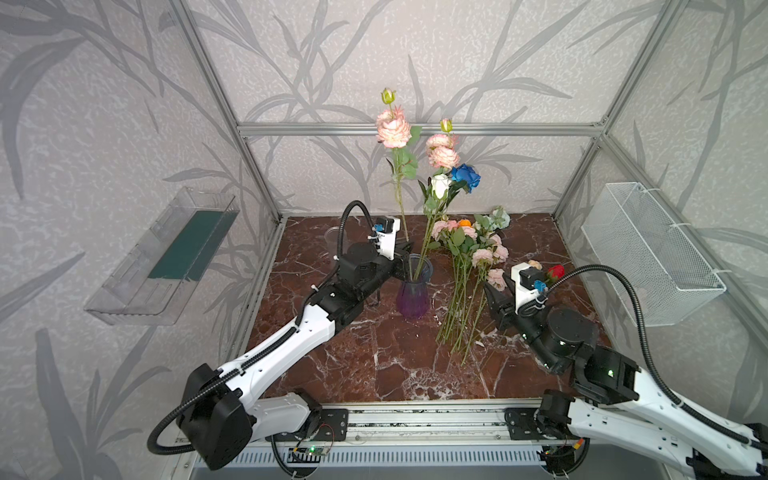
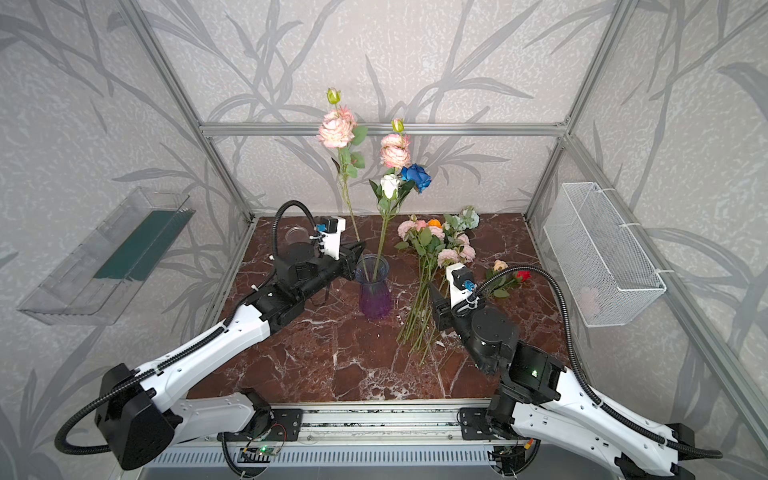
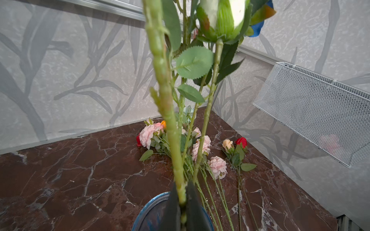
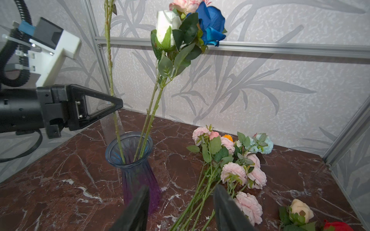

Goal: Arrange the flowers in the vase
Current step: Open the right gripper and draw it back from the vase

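On the dark red marble table (image 1: 374,365), a blue-and-purple glass vase (image 1: 412,293) stands near the middle, between the 2 arms. The left gripper (image 1: 407,250) reaches in from the left just above the rim and is clenched on the stem of a tall pink flower (image 1: 392,131), whose lower end sits inside the vase. The left wrist view shows that stem pinched between the fingers (image 3: 172,208). A white rose (image 1: 440,185) and a blue rose (image 1: 467,176) stand in the vase, leaning right, with another pink bloom (image 1: 442,154) above them. Just right of the vase lies the pile of flowers (image 1: 469,253), with its heads toward the back wall. Most are pink, with 1 orange head (image 1: 464,223) and 1 pale turquoise head (image 1: 500,218). The right gripper (image 1: 493,296) hangs over the pile's stems, jaws apart, gripping nothing. A cream rose (image 1: 535,264) and a red rose (image 1: 557,272) lie farther right, partly screened by that arm's camera mount and cable in both top views. A clear cup (image 1: 332,239) stands behind the left arm. A wire basket (image 1: 648,253) hangs on the right wall, a clear tray (image 1: 166,257) on the left.
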{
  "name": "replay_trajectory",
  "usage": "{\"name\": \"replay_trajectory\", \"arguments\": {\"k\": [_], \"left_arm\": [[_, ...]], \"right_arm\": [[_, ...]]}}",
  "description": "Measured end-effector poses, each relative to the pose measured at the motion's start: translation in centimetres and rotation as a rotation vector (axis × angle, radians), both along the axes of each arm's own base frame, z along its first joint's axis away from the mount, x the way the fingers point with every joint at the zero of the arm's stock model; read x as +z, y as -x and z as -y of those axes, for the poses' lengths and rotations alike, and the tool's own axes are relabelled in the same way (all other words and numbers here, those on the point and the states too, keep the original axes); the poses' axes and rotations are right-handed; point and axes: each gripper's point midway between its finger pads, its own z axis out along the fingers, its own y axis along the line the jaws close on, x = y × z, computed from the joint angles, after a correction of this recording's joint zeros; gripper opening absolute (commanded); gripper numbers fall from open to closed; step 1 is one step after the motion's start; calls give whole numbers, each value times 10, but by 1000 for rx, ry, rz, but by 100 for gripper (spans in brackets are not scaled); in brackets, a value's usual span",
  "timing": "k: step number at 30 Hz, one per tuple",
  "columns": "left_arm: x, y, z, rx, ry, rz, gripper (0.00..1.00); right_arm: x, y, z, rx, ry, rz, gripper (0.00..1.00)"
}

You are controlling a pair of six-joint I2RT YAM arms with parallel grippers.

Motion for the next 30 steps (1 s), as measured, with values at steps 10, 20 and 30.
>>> {"name": "replay_trajectory", "arguments": {"k": [10, 20, 30], "left_arm": [[-20, -1, 2, 33, -39, -18, 19], [-30, 0, 0, 41, -62, -36, 21], [-23, 10, -4, 34, -55, -26, 21]], "right_arm": [[-10, -12, 6, -33, -26, -39, 53], [-14, -14, 6, -29, -51, -60, 53], [-20, -17, 3, -29, -50, -80, 53]]}}
